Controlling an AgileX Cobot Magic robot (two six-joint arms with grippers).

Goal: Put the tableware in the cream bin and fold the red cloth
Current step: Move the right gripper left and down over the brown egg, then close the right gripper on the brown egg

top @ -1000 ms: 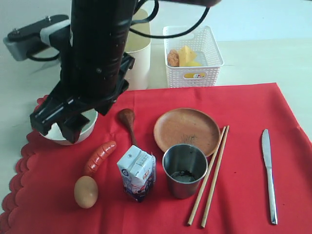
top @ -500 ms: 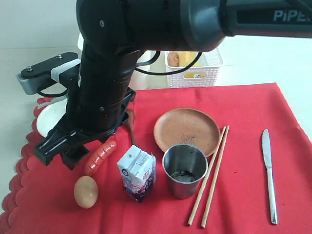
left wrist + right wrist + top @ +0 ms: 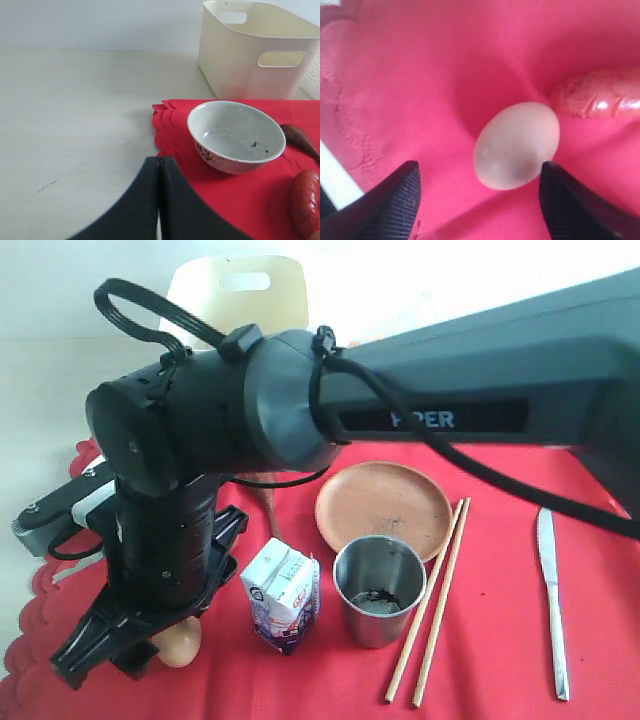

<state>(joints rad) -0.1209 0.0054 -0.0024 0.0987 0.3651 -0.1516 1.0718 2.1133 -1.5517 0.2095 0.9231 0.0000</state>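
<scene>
Right gripper [image 3: 479,192] — jaws wide apart, empty, straddling egg [image 3: 516,146] at near left of red cloth [image 3: 500,660]. Left gripper [image 3: 159,200] closed, empty. Bowl [image 3: 235,135] on cloth, near cream bin [image 3: 250,65]. Advice — centre egg, close gently.

It looks like a robot test bench dressed as a dining table. A bare pale worktop [image 3: 75,125] meets a plain white wall [image 3: 100,25]. A red cloth [image 3: 500,660] carries a wooden plate [image 3: 385,502], steel cup [image 3: 378,590], chopsticks [image 3: 435,600] and knife [image 3: 550,600], with a lettered black robot arm [image 3: 450,410] above.
</scene>
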